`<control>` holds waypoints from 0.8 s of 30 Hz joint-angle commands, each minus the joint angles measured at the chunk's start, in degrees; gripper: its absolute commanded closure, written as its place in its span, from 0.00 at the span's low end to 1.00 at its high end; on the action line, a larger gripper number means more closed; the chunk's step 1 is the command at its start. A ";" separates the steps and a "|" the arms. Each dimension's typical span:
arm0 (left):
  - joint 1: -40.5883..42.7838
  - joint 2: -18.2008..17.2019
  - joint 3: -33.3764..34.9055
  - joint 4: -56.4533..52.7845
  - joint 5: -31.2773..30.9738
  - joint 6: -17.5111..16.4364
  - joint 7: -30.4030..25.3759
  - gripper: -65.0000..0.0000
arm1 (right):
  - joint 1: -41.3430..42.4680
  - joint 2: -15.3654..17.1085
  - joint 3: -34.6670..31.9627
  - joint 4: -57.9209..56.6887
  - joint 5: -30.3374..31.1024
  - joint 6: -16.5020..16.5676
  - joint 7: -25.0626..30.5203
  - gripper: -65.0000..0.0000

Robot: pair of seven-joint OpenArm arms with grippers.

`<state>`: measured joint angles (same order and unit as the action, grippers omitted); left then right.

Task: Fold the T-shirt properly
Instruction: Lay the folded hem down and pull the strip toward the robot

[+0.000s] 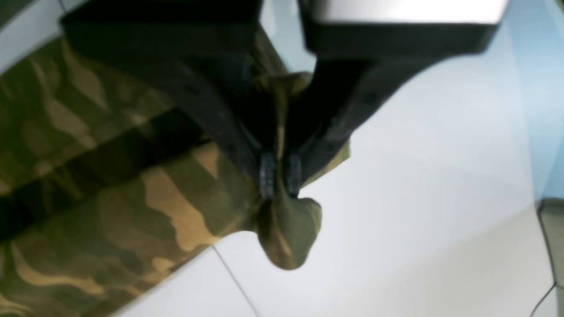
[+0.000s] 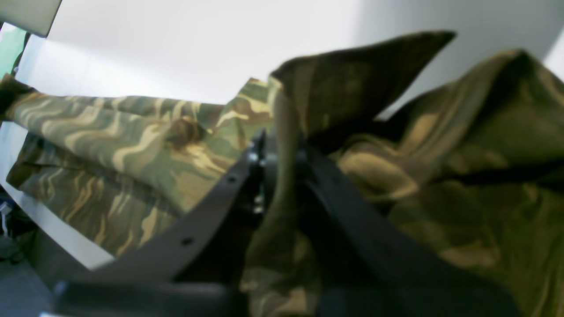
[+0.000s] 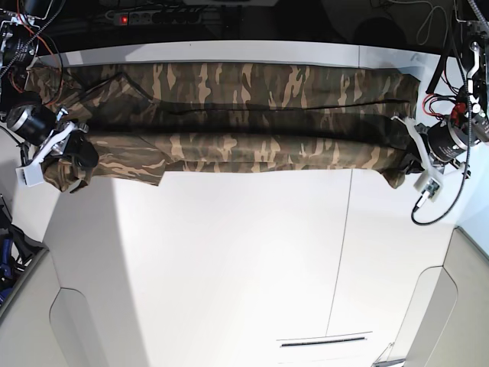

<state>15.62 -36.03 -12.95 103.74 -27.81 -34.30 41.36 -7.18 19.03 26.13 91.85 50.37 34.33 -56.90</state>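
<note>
Left end effector (image 1: 280, 176): fingers closed on a bunched corner of the camouflage T-shirt (image 3: 229, 115), a lump of cloth hanging just below the tips. Right end effector (image 2: 282, 145): closed on a pinched ridge of the same shirt, fabric held between the two fingers. Base view: shirt stretched as a long band across the upper part of the white table (image 3: 244, 260), one end at each arm. Wrist views blurred; shirt collar not discernible
</note>
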 commanded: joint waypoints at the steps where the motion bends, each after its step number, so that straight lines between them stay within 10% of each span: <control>1: 0.55 -1.14 -1.38 1.51 0.31 0.63 -0.59 1.00 | -0.35 0.94 0.81 1.05 1.44 0.37 0.70 1.00; 20: 5.86 -0.76 -5.84 0.90 -1.53 0.66 2.23 1.00 | -9.35 -1.01 2.73 1.16 0.02 0.28 0.96 1.00; 23: 5.81 0.79 -5.84 -0.31 -1.53 0.66 2.19 0.81 | -9.70 -1.44 2.73 1.14 -1.25 0.13 1.42 0.98; 24: 5.81 1.46 -5.84 -0.57 -1.53 0.66 2.19 0.75 | -9.66 -1.42 2.73 1.14 -1.73 0.13 1.42 0.83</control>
<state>21.76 -33.63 -18.13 102.43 -28.73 -33.80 44.18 -17.12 16.69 28.29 92.03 47.79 34.33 -56.42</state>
